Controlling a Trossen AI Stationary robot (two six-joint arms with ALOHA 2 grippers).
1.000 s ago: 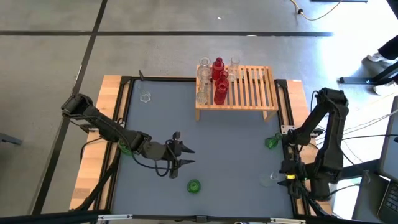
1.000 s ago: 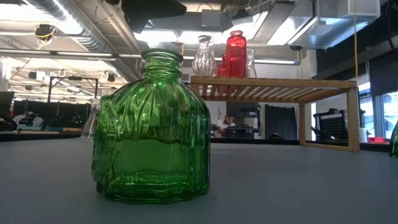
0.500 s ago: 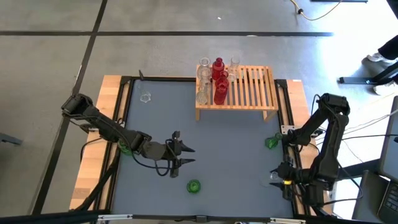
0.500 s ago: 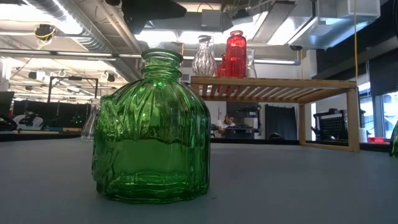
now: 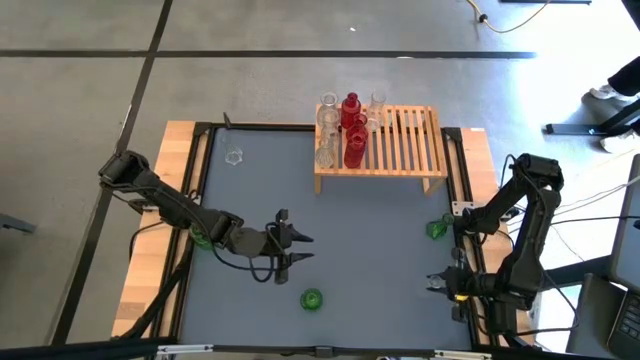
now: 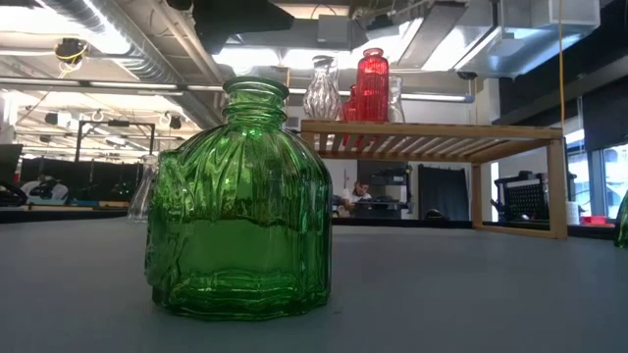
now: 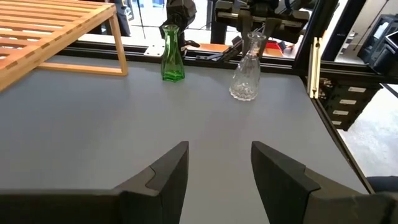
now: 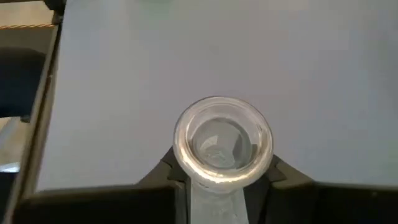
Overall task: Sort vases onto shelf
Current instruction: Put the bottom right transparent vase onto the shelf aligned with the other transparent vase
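My right gripper (image 5: 433, 284) is near the table's right near corner, a finger on each side of a clear vase's (image 8: 222, 140) neck. This vase (image 7: 244, 79) stands upright on its base. My left gripper (image 5: 300, 250) (image 7: 217, 168) waits open over the table's middle left and touches nothing. The shelf (image 5: 395, 140) stands at the far edge with clear and red vases (image 5: 350, 135) on its left end. Other vases stand on the table: a squat green vase (image 5: 311, 298) (image 6: 240, 201), a slim green vase (image 5: 437, 229) (image 7: 172, 53) and a clear vase (image 5: 234, 157). My right gripper has one finger (image 8: 171, 174) on each side of the clear vase's neck (image 8: 214, 199), just below the rim. It comes slanting down from the table's right. I cannot tell whether the fingers touch the glass. The vase stands upright on the table.
Another green vase (image 5: 203, 238) sits beside my left arm. The shelf's right half (image 5: 415, 140) shows bare slats. A black frame (image 5: 465, 190) and pale wooden strips border the grey table. Open table surface lies between the two grippers.
My right gripper has moved a little left, coming down over the clear vase, so that its fingers now flank the neck. The vase has stayed standing where it was.
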